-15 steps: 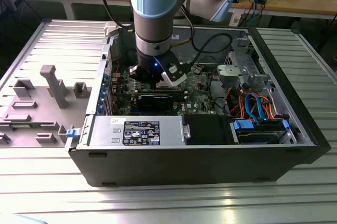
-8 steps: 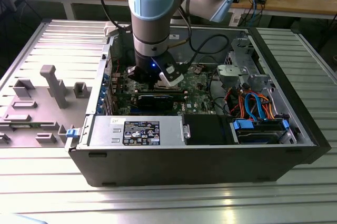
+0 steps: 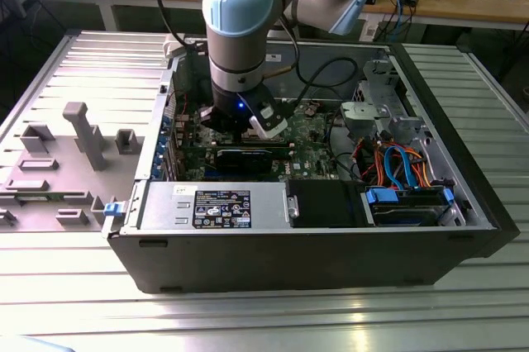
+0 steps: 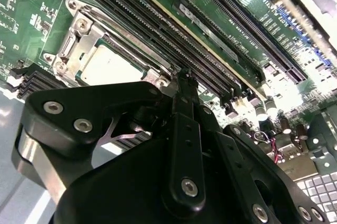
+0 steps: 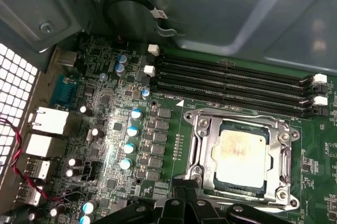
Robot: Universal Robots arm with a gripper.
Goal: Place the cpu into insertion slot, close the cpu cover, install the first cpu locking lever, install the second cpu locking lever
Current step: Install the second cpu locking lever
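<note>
We've got the arm down inside the open pc case (image 3: 463, 195) in the exterior view, gripper (image 3: 248, 125) hanging low over the motherboard (image 5: 121, 113), just beside the socket. In the first wrist view the cpu (image 5: 241, 155) sits flat in the insertion slot (image 5: 202, 174) w/ the cpu cover (image 5: 281, 153) shut down around it, its silver top showing thru the window, memory slots (image 5: 231, 84) right next to it. Fingers (image 4: 181, 129) look pinched together w/ nothing between them afaict
</note>
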